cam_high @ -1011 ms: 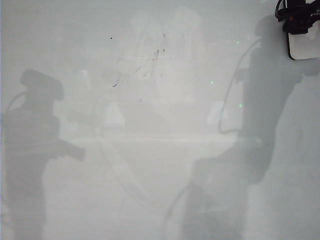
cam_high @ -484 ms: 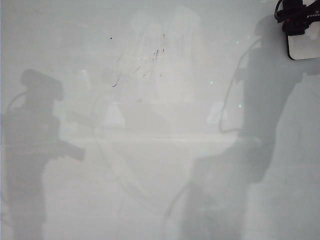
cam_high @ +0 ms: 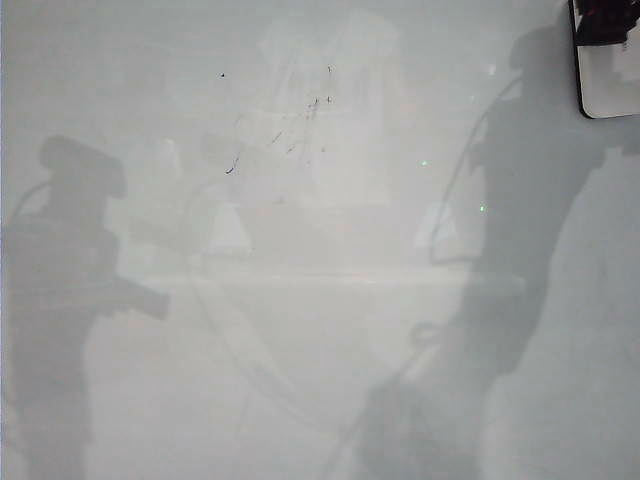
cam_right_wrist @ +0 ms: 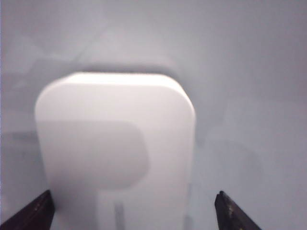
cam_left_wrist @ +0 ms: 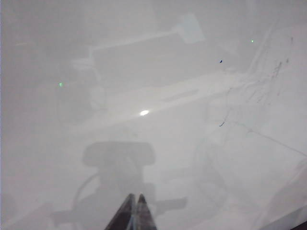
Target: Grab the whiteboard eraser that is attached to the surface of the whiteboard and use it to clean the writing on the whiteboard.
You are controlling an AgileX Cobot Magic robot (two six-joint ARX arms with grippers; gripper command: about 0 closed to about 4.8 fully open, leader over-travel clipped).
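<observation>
The whiteboard [cam_high: 300,350] fills every view. Faint dark writing [cam_high: 310,110] remains at its upper middle, and the same marks [cam_left_wrist: 276,69] show in the left wrist view. The white whiteboard eraser [cam_high: 612,80] lies flat on the board at the top right. My right gripper [cam_high: 605,20] shows only as a dark piece at the top edge just above it. In the right wrist view the right gripper [cam_right_wrist: 133,196] is open, its fingertips [cam_right_wrist: 221,199] standing wide either side of the eraser [cam_right_wrist: 115,143] without gripping it. My left gripper [cam_left_wrist: 135,197] is shut and empty over bare board.
Grey shadows of both arms and their cables fall on the board, one at the left [cam_high: 70,260] and one at the right [cam_high: 520,220]. Small green light reflections [cam_high: 424,162] dot the glossy surface.
My right gripper has opened and drawn back toward the top edge of the exterior view, uncovering more of the eraser, which stayed in place. The left gripper has not moved.
</observation>
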